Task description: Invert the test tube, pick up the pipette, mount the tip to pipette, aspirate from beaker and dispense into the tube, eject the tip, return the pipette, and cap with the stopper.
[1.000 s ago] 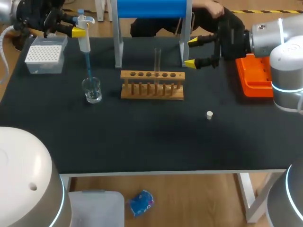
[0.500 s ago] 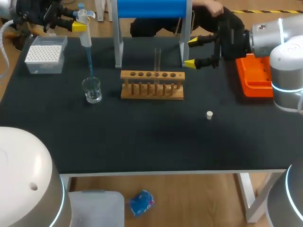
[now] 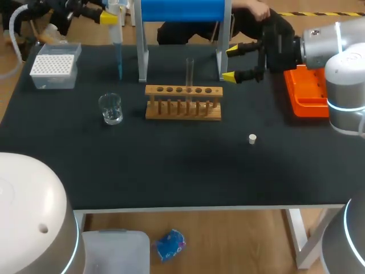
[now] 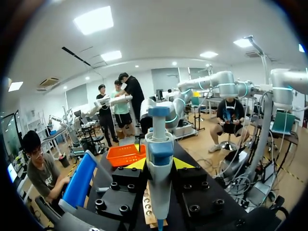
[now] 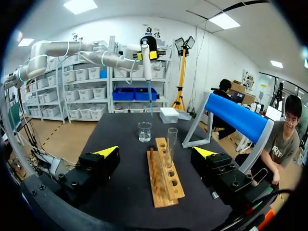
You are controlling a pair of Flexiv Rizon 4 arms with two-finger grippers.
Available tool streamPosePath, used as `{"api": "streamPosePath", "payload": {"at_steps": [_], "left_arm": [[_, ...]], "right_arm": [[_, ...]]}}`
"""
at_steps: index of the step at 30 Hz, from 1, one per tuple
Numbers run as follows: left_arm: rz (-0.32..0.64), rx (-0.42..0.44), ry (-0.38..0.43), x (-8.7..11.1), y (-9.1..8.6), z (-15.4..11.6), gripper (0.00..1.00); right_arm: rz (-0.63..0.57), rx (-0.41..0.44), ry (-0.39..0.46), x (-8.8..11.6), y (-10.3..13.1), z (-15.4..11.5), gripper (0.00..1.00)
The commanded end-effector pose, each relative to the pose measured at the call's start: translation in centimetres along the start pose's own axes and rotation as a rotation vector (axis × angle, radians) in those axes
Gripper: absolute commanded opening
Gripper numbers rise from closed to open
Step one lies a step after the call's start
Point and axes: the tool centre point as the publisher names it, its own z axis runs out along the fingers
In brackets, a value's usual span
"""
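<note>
My left gripper sits at the table's back left, shut on the white and blue pipette. The pipette's blue tip hangs in the air behind the glass beaker and a little to its right. In the left wrist view the pipette stands upright between the yellow fingertips. A clear test tube stands upright in the wooden rack. The small white stopper lies on the mat to the rack's front right. My right gripper is open and empty behind the rack's right end, facing the rack and the tube.
A white tip box sits at the back left. An orange tray lies at the right edge, under my right arm. A blue-topped stand straddles the back middle, its legs just behind the rack.
My left arm has lifted the pipette tip out of the beaker and carried it up and to the right. The right arm has stayed where it was.
</note>
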Motion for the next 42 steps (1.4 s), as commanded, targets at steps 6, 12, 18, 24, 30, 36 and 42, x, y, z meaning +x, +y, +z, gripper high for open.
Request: {"api": "streamPosePath", "payload": {"at_steps": [6, 12, 18, 24, 30, 36, 42], "left_arm": [[-0.019, 0.008, 0.027, -2.5, -1.5, 1.4, 0.0], [-0.024, 0.013, 0.044, -3.4, -2.2, 2.9, 0.0], [-0.024, 0.013, 0.044, -3.4, -2.2, 2.9, 0.0], [-0.024, 0.013, 0.044, -3.4, -2.2, 2.9, 0.0], [-0.024, 0.013, 0.044, -3.4, -2.2, 2.9, 0.0], [-0.028, 0.029, 0.046, -3.9, -2.5, 3.3, 0.0], [-0.088, 0.057, 0.04, -5.0, -3.4, 4.3, 0.0]], "right_arm": [[0.0, 0.0, 0.0, 0.0, 0.0, 0.0, 1.0], [0.0, 0.0, 0.0, 0.0, 0.0, 0.0, 1.0], [0.0, 0.0, 0.0, 0.0, 0.0, 0.0, 1.0], [0.0, 0.0, 0.0, 0.0, 0.0, 0.0, 1.0], [0.0, 0.0, 0.0, 0.0, 0.0, 0.0, 1.0], [0.0, 0.0, 0.0, 0.0, 0.0, 0.0, 1.0], [0.0, 0.0, 0.0, 0.0, 0.0, 0.0, 1.0]]}}
